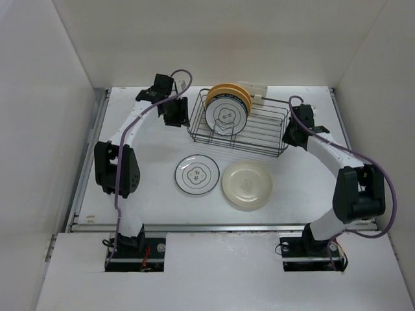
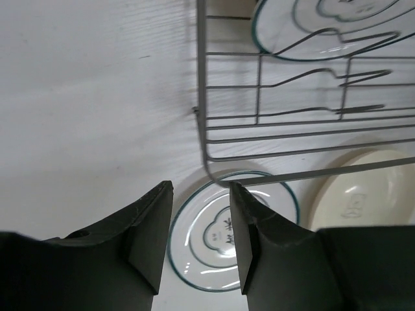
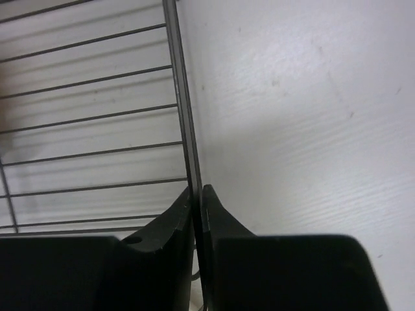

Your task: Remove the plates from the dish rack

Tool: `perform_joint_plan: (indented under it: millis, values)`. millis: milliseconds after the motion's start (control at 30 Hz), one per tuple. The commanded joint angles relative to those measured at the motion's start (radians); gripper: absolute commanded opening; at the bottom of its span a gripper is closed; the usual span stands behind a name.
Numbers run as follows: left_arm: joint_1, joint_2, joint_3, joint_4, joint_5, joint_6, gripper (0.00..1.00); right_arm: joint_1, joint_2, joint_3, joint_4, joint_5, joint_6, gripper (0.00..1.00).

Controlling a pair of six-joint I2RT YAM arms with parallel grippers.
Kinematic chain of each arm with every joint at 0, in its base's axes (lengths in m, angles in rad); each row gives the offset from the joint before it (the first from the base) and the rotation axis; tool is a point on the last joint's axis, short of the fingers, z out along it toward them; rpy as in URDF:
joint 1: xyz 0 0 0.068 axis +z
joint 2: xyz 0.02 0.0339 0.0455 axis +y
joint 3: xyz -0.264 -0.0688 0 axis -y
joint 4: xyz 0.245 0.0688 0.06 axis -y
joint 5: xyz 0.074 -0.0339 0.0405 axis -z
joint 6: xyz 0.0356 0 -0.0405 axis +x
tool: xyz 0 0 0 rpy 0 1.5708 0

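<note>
The black wire dish rack (image 1: 262,139) stands at the back of the table. A white ringed plate (image 1: 226,115) and two yellow-orange plates (image 1: 227,92) behind it stand upright in its left end. Another white ringed plate (image 1: 196,175) and a plain cream plate (image 1: 247,185) lie flat in front of the rack. My left gripper (image 1: 175,119) is open and empty just left of the rack (image 2: 272,123); the flat ringed plate (image 2: 214,243) shows between its fingers. My right gripper (image 1: 290,138) is shut on the rack's right end wire (image 3: 185,123).
A cream clip piece (image 1: 254,92) sits on the rack's far side. White walls close in the table on the left, right and back. The table's front edge (image 1: 220,227) runs just ahead of the arm bases.
</note>
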Motion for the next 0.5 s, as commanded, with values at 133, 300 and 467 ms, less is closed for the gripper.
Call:
perform_joint_plan:
  millis: [133, 300, 467]
  values:
    - [0.008, -0.06, 0.027, -0.1, -0.084, 0.129, 0.38, -0.011, 0.164, 0.238, 0.137, 0.093, -0.272, 0.03]
    - [0.008, -0.078, 0.048, -0.132, -0.075, 0.129, 0.38, -0.011, 0.271, 0.341, 0.146, 0.08, -0.377, 0.01]
    - [0.03, -0.107, 0.058, -0.163, -0.066, 0.14, 0.38, -0.011, 0.238, 0.372, 0.134, 0.08, -0.398, 0.72]
